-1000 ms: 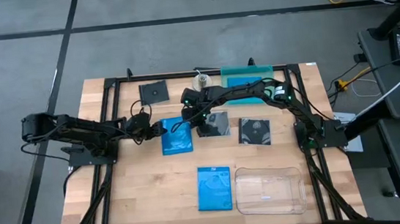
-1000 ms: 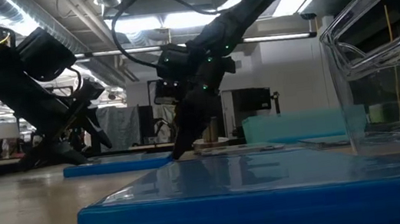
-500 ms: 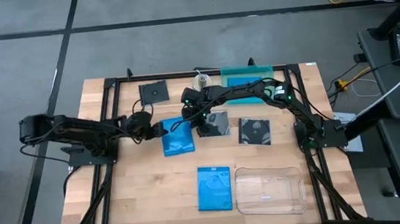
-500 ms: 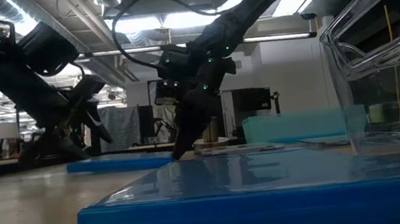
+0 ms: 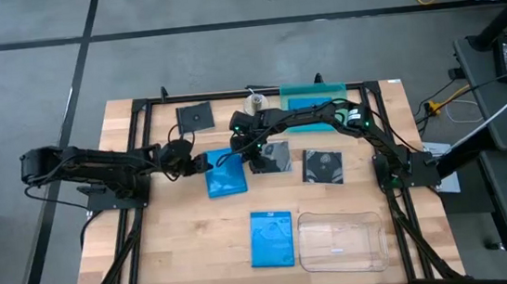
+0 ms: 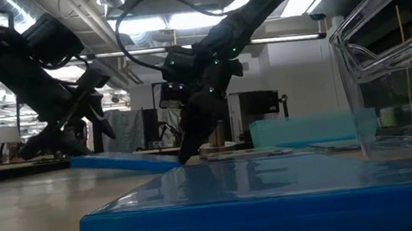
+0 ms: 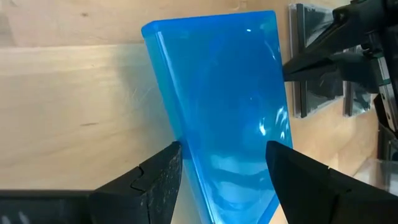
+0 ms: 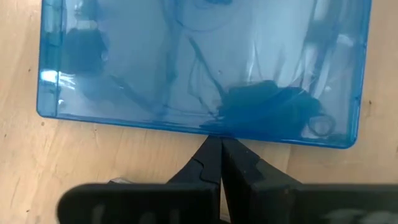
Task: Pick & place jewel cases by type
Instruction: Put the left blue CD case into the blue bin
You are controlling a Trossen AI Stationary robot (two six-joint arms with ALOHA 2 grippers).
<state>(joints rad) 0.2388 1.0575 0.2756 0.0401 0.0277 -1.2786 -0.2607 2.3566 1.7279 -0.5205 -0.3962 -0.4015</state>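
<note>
At table centre, the left gripper [image 5: 201,163] grips a blue jewel case [image 5: 225,174], tilting its edge up. Opposite, the right gripper [image 5: 234,158], fingers closed, presses against its far edge.

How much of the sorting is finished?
Barely started. The clear tray holds nothing. The left claw grips a blue case, one edge lifted, while the shut right claw braces its other edge. Another blue case and three dark cases wait.

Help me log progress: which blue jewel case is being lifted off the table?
The blue case at mid-table, gripped by the left gripper and tilted up at one edge. The other blue case, beside the clear tray, lies flat.
</note>
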